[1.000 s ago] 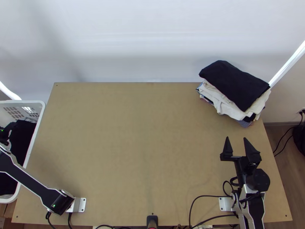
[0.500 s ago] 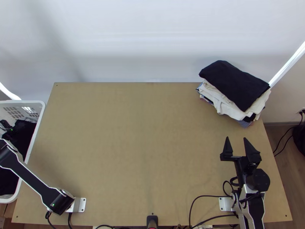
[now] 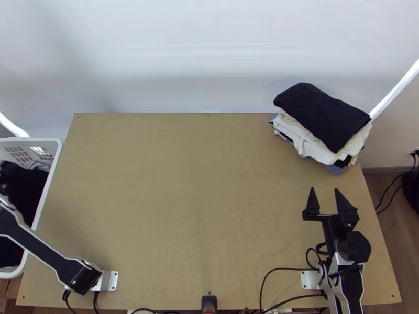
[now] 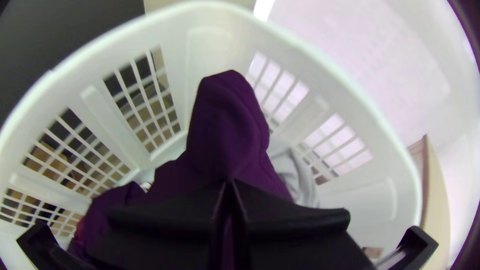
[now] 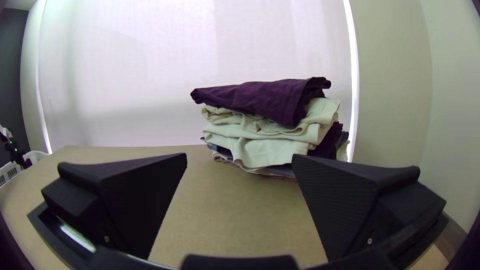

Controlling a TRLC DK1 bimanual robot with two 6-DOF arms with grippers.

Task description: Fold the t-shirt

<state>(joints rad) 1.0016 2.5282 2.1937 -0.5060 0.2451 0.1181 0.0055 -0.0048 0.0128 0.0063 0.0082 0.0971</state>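
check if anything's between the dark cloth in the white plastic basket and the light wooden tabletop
The raised rim of the white plastic basket stands between the dark cloth and the light wooden tabletop; nothing else visible does.

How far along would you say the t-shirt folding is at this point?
A stack of folded clothes already sits at the far right of the table. The left gripper looks shut on a bunched dark cloth in the basket. Left to do, it seems: lifting it clear, spreading it out and folding it; the right gripper is open.
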